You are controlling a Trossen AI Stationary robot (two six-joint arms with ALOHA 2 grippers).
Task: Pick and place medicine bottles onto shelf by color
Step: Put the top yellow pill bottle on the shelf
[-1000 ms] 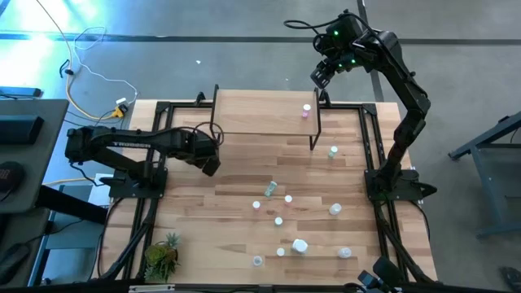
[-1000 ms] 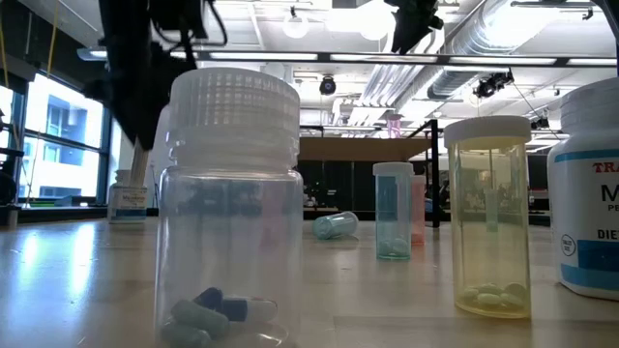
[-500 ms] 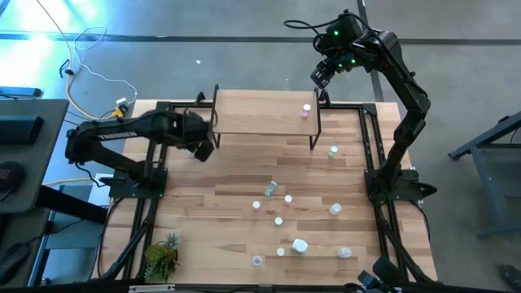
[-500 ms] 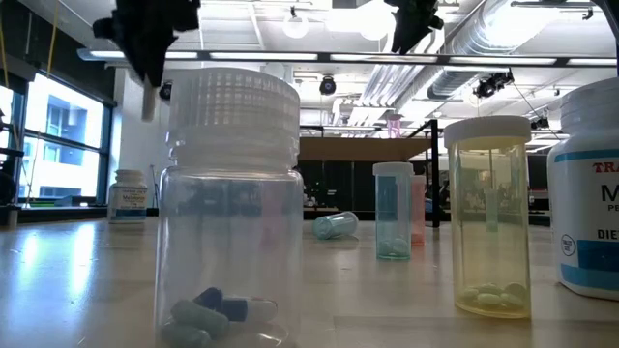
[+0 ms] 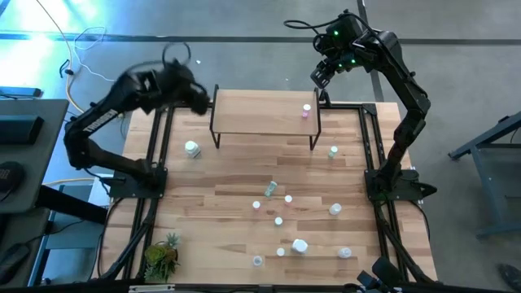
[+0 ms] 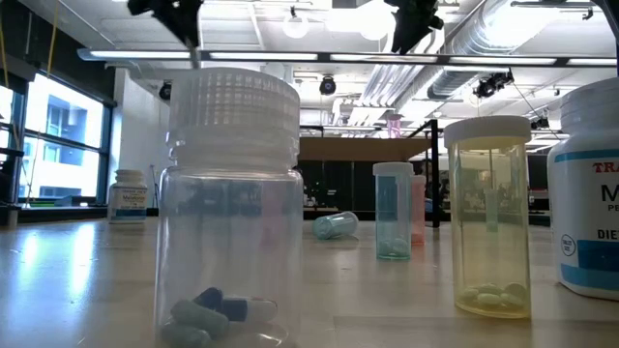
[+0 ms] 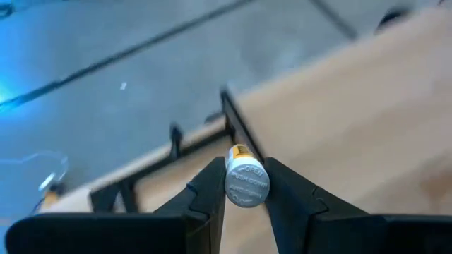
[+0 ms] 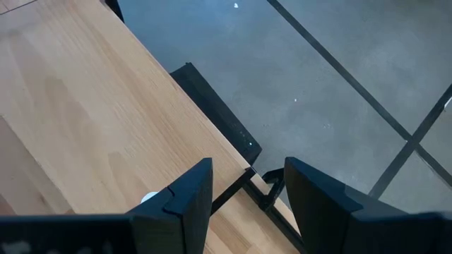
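Observation:
My left gripper (image 5: 199,99) is raised beside the left end of the shelf (image 5: 264,114) and is shut on a small white-capped bottle (image 7: 246,185). A pink bottle (image 5: 306,111) stands on the shelf's right end. A white bottle (image 5: 192,149) stands on the table near the shelf's left legs. Several more bottles (image 5: 278,220) are scattered over the table's near half. My right gripper (image 5: 320,77) hangs open above the shelf's far right corner, with nothing between its fingers (image 8: 176,204). My left gripper pinches the bottle between its two fingers (image 7: 209,189), one on each side of the white cap end (image 7: 247,190). The round cap faces back toward the wrist, and a bit of yellow label (image 7: 239,150) shows beyond it. The bottle is lifted clear of table and shelf.
A potted plant (image 5: 163,254) stands at the near left corner. In the low view a clear bottle with capsules (image 6: 229,203), a yellowish vial (image 6: 488,213) and a large white bottle (image 6: 590,193) stand close to the camera. Black frame rails (image 5: 155,163) run along both table sides.
My left gripper has risen from low over the table's left side and swung toward the far edge, to the shelf's left end, staying shut on the bottle. The white bottle that the arm was covering now shows on the table.

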